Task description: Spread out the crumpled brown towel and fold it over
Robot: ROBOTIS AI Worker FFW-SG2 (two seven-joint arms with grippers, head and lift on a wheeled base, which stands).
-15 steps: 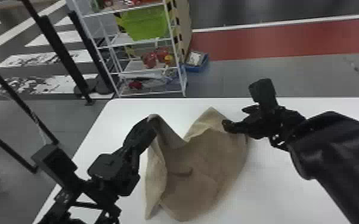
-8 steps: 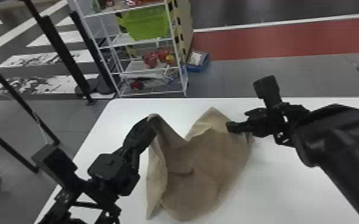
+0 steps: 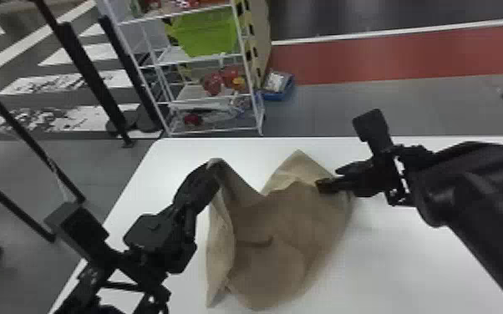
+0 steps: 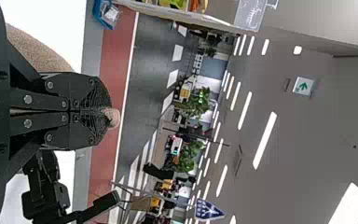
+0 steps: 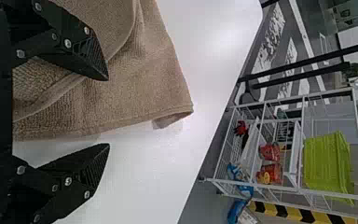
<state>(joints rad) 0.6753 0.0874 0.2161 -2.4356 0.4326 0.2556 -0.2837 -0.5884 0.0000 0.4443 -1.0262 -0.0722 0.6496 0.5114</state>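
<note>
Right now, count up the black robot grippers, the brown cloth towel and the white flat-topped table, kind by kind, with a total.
Black robot grippers, left gripper and right gripper: 2
Brown cloth towel: 1
White flat-topped table: 1
Total: 4

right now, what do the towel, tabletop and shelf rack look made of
Brown towel: looped terry cloth, likely cotton, matte, with a nubbly pile. White tabletop: smooth, probably laminate, given its soft sheen. White shelf rack: likely coated metal, judging by its thin, straight wires.

Brown towel, creased, partly spread on white table, corner lifted.
</note>
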